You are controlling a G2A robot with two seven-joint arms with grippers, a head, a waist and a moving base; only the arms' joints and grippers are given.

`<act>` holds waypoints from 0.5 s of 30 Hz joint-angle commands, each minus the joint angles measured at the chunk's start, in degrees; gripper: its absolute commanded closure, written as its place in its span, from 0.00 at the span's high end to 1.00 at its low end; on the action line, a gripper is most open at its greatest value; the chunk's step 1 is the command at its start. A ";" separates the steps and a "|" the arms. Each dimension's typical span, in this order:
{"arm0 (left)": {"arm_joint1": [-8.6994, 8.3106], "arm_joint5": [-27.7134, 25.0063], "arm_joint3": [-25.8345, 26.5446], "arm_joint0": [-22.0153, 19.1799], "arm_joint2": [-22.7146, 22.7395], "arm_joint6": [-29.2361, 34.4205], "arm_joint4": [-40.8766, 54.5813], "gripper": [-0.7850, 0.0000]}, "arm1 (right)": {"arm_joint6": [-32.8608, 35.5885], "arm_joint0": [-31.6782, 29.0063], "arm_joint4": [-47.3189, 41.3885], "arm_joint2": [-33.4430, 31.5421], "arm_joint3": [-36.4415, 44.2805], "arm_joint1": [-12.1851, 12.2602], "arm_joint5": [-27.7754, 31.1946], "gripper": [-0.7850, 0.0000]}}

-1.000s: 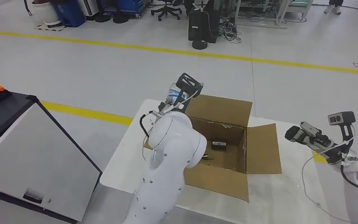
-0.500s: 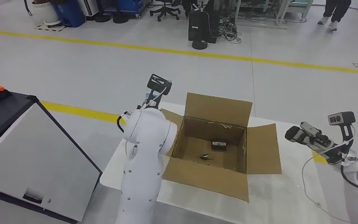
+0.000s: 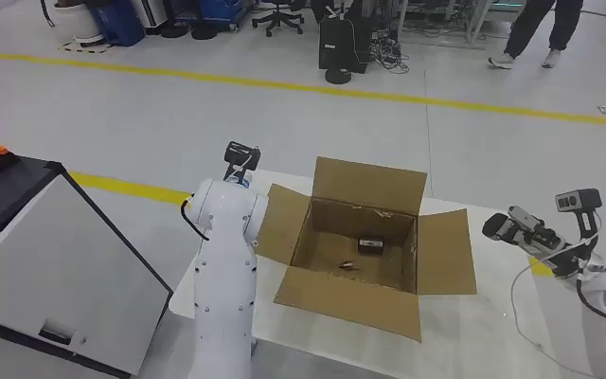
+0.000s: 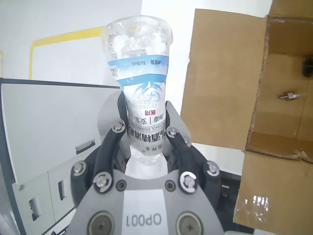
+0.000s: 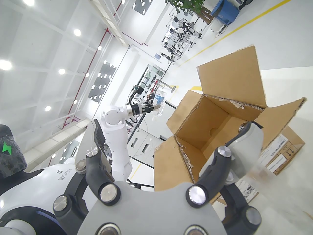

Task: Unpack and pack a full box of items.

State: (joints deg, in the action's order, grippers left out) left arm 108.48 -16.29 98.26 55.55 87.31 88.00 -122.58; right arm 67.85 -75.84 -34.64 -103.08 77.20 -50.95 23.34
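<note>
An open cardboard box [image 3: 303, 289] stands mid-table with all flaps folded out. On its floor lie a small dark cylinder [image 3: 370, 244] and a small metal fitting [image 3: 347, 264]; both also show as the cylinder [image 4: 307, 66] and the fitting [image 4: 288, 96]. My left gripper [image 4: 146, 133] is shut on a clear plastic bottle [image 4: 139, 74] with a blue and white label, held out past the box's left flap [image 4: 220, 79]. From afar the same bottle [image 5: 159, 99] hangs left of the box [image 5: 193, 128]. My right gripper [image 3: 502, 225] stays right of the box, fingers [image 5: 247, 138] spread wide, nothing between them.
A grey cabinet [image 3: 66, 256] stands on the floor left of the white table [image 3: 492, 332]. Yellow floor lines [image 3: 142, 189] run behind. Bare table lies in front of and right of the box.
My left arm has swung leftward from over the box's left rim to beyond the left flap, carrying the bottle. The left flap is now uncovered. My right arm has not moved.
</note>
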 commanded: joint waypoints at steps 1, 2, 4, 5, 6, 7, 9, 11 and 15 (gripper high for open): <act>-0.07 -0.01 -0.07 0.16 0.62 0.00 -0.85 0.00 | -0.01 0.00 0.00 0.00 0.00 0.00 0.00 1.00; -0.11 -0.01 -0.15 0.34 0.84 0.00 -1.36 0.00 | -0.01 0.00 0.00 0.00 0.00 0.00 0.00 1.00; -0.17 -0.01 -0.40 0.82 1.41 0.00 -1.48 0.00 | -0.01 0.00 0.00 0.00 0.00 0.00 0.00 1.00; -0.20 -0.01 -0.95 1.13 1.63 0.00 -0.77 0.00 | -0.01 0.00 0.00 0.00 0.00 0.00 0.00 1.00; -0.20 -0.01 -0.95 1.13 1.63 0.00 -0.77 0.00 | -0.01 0.00 0.00 0.00 0.00 0.00 0.00 1.00; -0.20 -0.01 -0.95 1.13 1.63 0.00 -0.77 0.00 | -0.01 0.00 0.00 0.00 0.00 0.00 0.00 1.00; -0.20 -0.01 -0.95 1.13 1.63 0.00 -0.77 0.00 | -0.01 0.00 0.00 0.00 0.00 0.00 0.00 1.00; -0.20 -0.01 -0.95 1.13 1.63 0.00 -0.77 0.00 | -0.01 0.00 0.00 0.00 0.00 0.00 0.00 1.00; -0.20 -0.01 -0.95 1.13 1.63 0.00 -0.77 0.00 | -0.01 0.00 0.00 0.00 0.00 0.00 0.00 1.00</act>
State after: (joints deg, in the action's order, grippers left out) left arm 108.28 -16.30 97.31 56.68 88.94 88.00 -123.35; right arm 67.85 -75.84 -34.64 -103.08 77.20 -50.95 23.34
